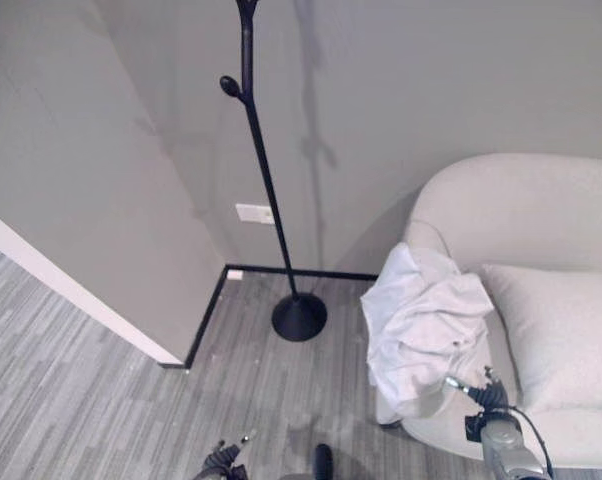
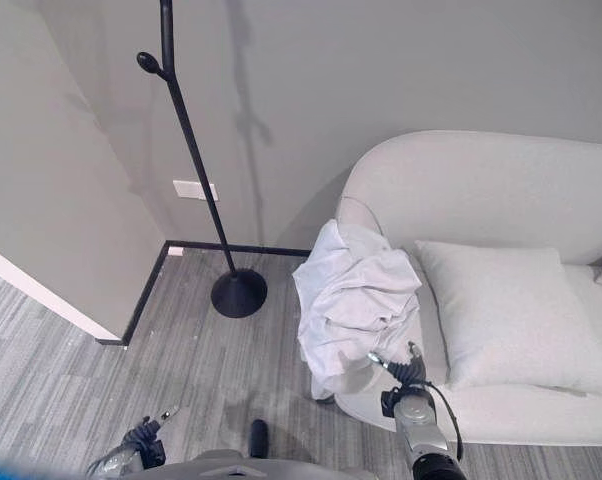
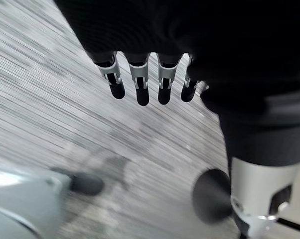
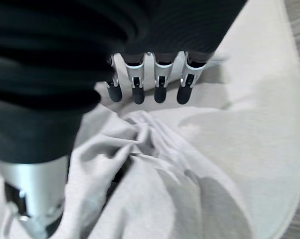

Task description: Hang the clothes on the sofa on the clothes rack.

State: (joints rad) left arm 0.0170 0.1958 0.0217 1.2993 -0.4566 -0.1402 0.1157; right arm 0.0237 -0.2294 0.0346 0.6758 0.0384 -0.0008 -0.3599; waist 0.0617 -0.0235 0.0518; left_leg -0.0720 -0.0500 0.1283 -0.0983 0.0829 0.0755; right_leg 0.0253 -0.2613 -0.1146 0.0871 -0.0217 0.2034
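Over the sofa (image 2: 501, 190) arm, at about 5 o'clock from the clothes rack (image 1: 266, 190), lies a crumpled white garment (image 2: 356, 295). Right hand (image 2: 406, 372) hovers at its lower edge, fingers (image 4: 160, 92) relaxed, grasping nothing. Left hand (image 3: 155, 64) hangs low over floor, fingers straight. Cloth looks light, limp; best gathered at a thick upper fold.

Your right hand (image 2: 409, 372) is raised at the near right, at the end of a silver-grey forearm that comes up from the bottom edge; its wrist view shows the fingers (image 4: 160, 92) straight in a row, relaxed and holding nothing; your left hand (image 2: 146, 436) hangs low at the near left; its fingers (image 3: 141, 89) point straight too, empty.
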